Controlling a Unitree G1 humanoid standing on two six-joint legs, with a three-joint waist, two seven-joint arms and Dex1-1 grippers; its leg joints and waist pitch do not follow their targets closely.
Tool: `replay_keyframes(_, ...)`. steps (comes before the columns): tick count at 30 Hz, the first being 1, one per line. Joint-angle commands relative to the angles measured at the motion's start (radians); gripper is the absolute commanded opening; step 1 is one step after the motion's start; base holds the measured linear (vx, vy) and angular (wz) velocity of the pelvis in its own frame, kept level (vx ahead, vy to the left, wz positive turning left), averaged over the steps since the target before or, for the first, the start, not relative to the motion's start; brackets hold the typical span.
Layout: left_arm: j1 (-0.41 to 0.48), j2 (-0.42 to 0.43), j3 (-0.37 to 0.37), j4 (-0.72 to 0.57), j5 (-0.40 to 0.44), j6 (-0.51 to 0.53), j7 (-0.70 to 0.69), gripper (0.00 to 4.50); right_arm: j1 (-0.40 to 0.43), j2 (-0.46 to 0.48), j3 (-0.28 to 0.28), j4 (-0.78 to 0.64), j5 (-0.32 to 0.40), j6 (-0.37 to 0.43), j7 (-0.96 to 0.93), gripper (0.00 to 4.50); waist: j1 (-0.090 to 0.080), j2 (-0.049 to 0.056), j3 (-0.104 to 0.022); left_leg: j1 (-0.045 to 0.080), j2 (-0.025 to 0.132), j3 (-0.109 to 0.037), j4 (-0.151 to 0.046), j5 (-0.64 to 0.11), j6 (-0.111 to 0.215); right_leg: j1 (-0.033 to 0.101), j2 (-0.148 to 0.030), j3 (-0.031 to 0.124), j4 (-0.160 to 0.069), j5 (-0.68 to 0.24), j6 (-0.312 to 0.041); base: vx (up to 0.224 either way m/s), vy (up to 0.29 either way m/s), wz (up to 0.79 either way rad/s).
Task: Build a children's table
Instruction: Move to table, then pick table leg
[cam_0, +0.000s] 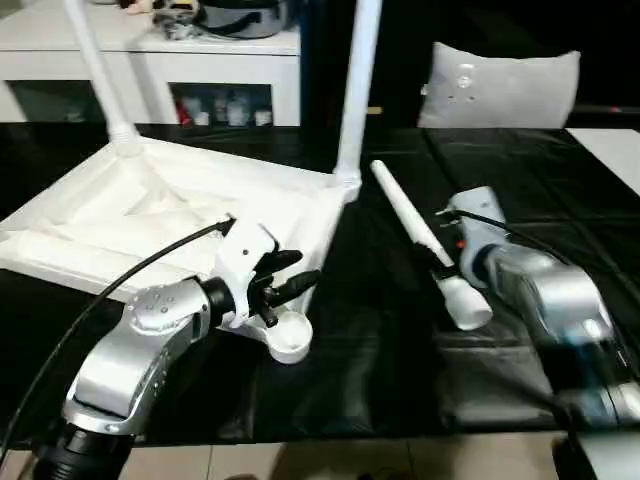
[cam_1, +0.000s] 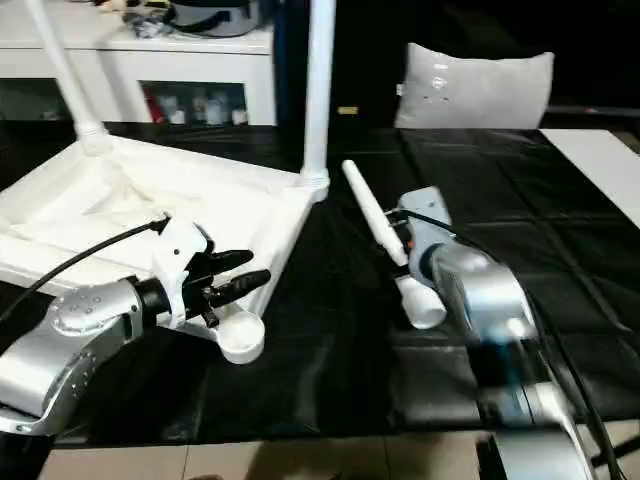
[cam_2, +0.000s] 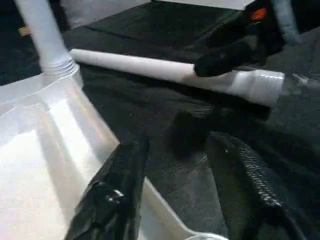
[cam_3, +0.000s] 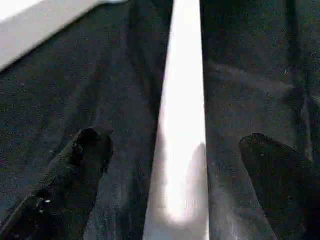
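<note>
The white children's table top (cam_0: 120, 215) lies upside down on the left of the black work table. Two white legs (cam_0: 358, 90) (cam_0: 95, 70) stand upright in its far corner sockets. The near right corner socket (cam_0: 290, 340) holds no leg. My left gripper (cam_0: 305, 268) hovers just above and behind that socket, open with nothing between its fingers (cam_2: 125, 175). A third leg (cam_0: 420, 235) lies loose on the black cover to the right of the top. My right gripper (cam_3: 175, 142) is open and straddles it near its thick end, with both fingers (cam_3: 92, 145) clear of the tube.
A white cabinet (cam_0: 150, 50) with glass doors stands behind the work table. A grey cushion (cam_0: 500, 85) rests at the back right. A white surface (cam_0: 620, 150) shows at the far right. The table's front edge (cam_0: 330, 440) runs close below my arms.
</note>
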Motion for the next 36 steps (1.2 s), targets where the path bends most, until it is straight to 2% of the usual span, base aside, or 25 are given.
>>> replay_keyframes(1, -0.015, 0.01, -0.01, -0.015, -0.01, 0.021, -0.017, 2.21, -0.057, 0.001, 0.006, 0.092, -0.004, -0.01, 0.015, 4.22, 0.0, -0.001, -0.049, -0.006, 0.074, -0.025, -0.095, -0.286, -0.017, 0.034, -0.071, 0.036, -0.092, -0.54, -0.157, 0.0, 0.0, 0.0)
replay_keyframes(3, -0.017, 0.013, -0.011, -0.018, -0.011, 0.026, -0.019, 2.21, -0.085, 0.005, 0.005, 0.146, -0.008, 0.006, 0.014, 4.15, -0.001, -0.001, -0.051, -0.007, 0.075, -0.021, -0.093, -0.262, -0.014, 0.035, -0.071, 0.034, -0.091, -0.523, -0.167, 0.0, 0.0, 0.0)
replay_keyframes(6, -0.02, 0.024, -0.014, -0.028, -0.018, 0.038, -0.02, 2.21, -0.125, 0.009, 0.002, 0.234, -0.006, 0.019, 0.03, 3.8, 0.004, 0.001, -0.057, -0.017, 0.08, -0.016, -0.093, -0.191, -0.006, 0.044, -0.072, 0.034, -0.079, -0.423, -0.201, 0.0, 0.0, 0.0)
replay_keyframes(7, -0.02, 0.027, -0.014, -0.031, -0.019, 0.041, -0.02, 2.21, -0.132, 0.01, 0.0, 0.25, -0.001, 0.024, 0.036, 3.74, 0.007, 0.007, -0.061, -0.014, 0.083, -0.011, -0.093, -0.18, -0.003, 0.042, -0.071, 0.033, -0.072, -0.359, -0.229, 0.0, 0.0, 0.0)
replay_keyframes(9, -0.02, 0.028, -0.017, -0.035, -0.019, 0.047, -0.023, 2.21, -0.145, 0.012, 0.002, 0.291, 0.005, 0.04, 0.051, 3.61, 0.009, 0.006, -0.066, -0.016, 0.087, -0.006, -0.092, -0.133, 0.001, 0.049, -0.066, 0.028, -0.059, -0.25, -0.262, 0.028, -0.009, 0.02)
replay_keyframes(10, -0.019, 0.028, -0.017, -0.037, -0.019, 0.049, -0.025, 2.21, -0.152, 0.012, 0.003, 0.31, 0.006, 0.041, 0.056, 3.61, 0.015, 0.008, -0.072, -0.017, 0.088, -0.002, -0.088, -0.059, 0.012, 0.055, -0.067, 0.026, -0.051, -0.152, -0.282, 0.057, -0.017, 0.03)
replay_keyframes(11, -0.019, 0.027, -0.018, -0.038, -0.019, 0.051, -0.027, 2.21, -0.157, 0.011, 0.003, 0.323, 0.009, 0.049, 0.064, 3.35, 0.018, 0.009, -0.078, -0.02, 0.087, 0.0, -0.083, 0.029, 0.031, 0.059, -0.065, 0.023, -0.039, -0.043, -0.305, 0.057, -0.017, 0.03)
replay_keyframes(13, -0.021, 0.026, -0.019, -0.038, -0.019, 0.054, -0.03, 2.21, -0.167, 0.01, 0.001, 0.35, 0.014, 0.061, 0.076, 3.28, 0.026, 0.01, -0.077, -0.02, 0.086, 0.004, -0.079, 0.083, 0.061, 0.058, -0.063, 0.022, -0.034, 0.03, -0.329, 0.03, -0.008, 0.01)
replay_keyframes(15, -0.022, 0.026, -0.019, -0.038, -0.02, 0.055, -0.031, 2.21, -0.174, 0.009, -0.001, 0.367, 0.013, 0.061, 0.081, 3.08, 0.031, 0.008, -0.074, -0.02, 0.088, 0.005, -0.082, 0.047, 0.067, 0.061, -0.067, 0.021, -0.039, -0.012, -0.332, 0.0, 0.0, 0.0)
replay_keyframes(16, -0.025, 0.028, -0.022, -0.037, -0.023, 0.056, -0.03, 2.21, -0.18, 0.006, -0.001, 0.383, 0.014, 0.07, 0.097, 2.86, 0.032, 0.008, -0.071, -0.019, 0.091, 0.004, -0.085, 0.015, 0.058, 0.062, -0.068, 0.021, -0.042, -0.057, -0.328, 0.0, 0.0, 0.0)
replay_keyframes(17, -0.025, 0.03, -0.023, -0.037, -0.024, 0.056, -0.029, 2.21, -0.181, 0.005, 0.0, 0.387, 0.013, 0.071, 0.102, 2.86, 0.033, 0.014, -0.068, -0.016, 0.093, 0.004, -0.087, -0.024, 0.041, 0.059, -0.067, 0.02, -0.046, -0.109, -0.319, 0.0, 0.0, 0.0)
replay_keyframes(20, -0.027, 0.032, -0.024, -0.037, -0.027, 0.058, -0.031, 2.21, -0.182, -0.001, 0.013, 0.4, 0.012, 0.072, 0.129, 2.63, 0.031, 0.012, -0.062, -0.013, 0.096, 0.004, -0.094, -0.109, 0.0, 0.056, -0.067, 0.02, -0.055, -0.205, -0.29, 0.0, 0.0, 0.0)
replay_keyframes(23, -0.028, 0.033, -0.025, -0.037, -0.026, 0.061, -0.033, 2.21, -0.185, 0.0, 0.011, 0.414, 0.014, 0.073, 0.136, 2.39, 0.03, 0.011, -0.061, -0.011, 0.097, 0.007, -0.097, -0.149, -0.022, 0.053, -0.068, 0.021, -0.061, -0.265, -0.263, 0.0, 0.0, 0.0)
replay_keyframes(27, -0.029, 0.033, -0.025, -0.038, -0.027, 0.064, -0.034, 2.21, -0.188, 0.001, 0.005, 0.435, 0.013, 0.063, 0.141, 2.11, 0.031, 0.012, -0.061, -0.011, 0.099, 0.012, -0.098, -0.163, -0.034, 0.05, -0.068, 0.021, -0.064, -0.299, -0.244, 0.0, 0.0, 0.0)
replay_keyframes(31, -0.031, 0.034, -0.026, -0.037, -0.03, 0.066, -0.034, 2.21, -0.189, 0.0, -0.005, 0.444, 0.013, 0.058, 0.144, 1.86, 0.033, 0.015, -0.062, -0.012, 0.1, 0.013, -0.098, -0.15, -0.036, 0.05, -0.067, 0.02, -0.062, -0.278, -0.244, 0.0, 0.0, 0.0)
replay_keyframes(36, -0.032, 0.034, -0.025, -0.034, -0.032, 0.068, -0.036, 2.21, -0.189, 0.0, -0.015, 0.445, 0.016, 0.052, 0.138, 1.83, 0.032, 0.014, -0.063, -0.012, 0.1, 0.014, -0.098, -0.15, -0.037, 0.051, -0.066, 0.019, -0.062, -0.272, -0.247, 0.0, 0.0, 0.0)
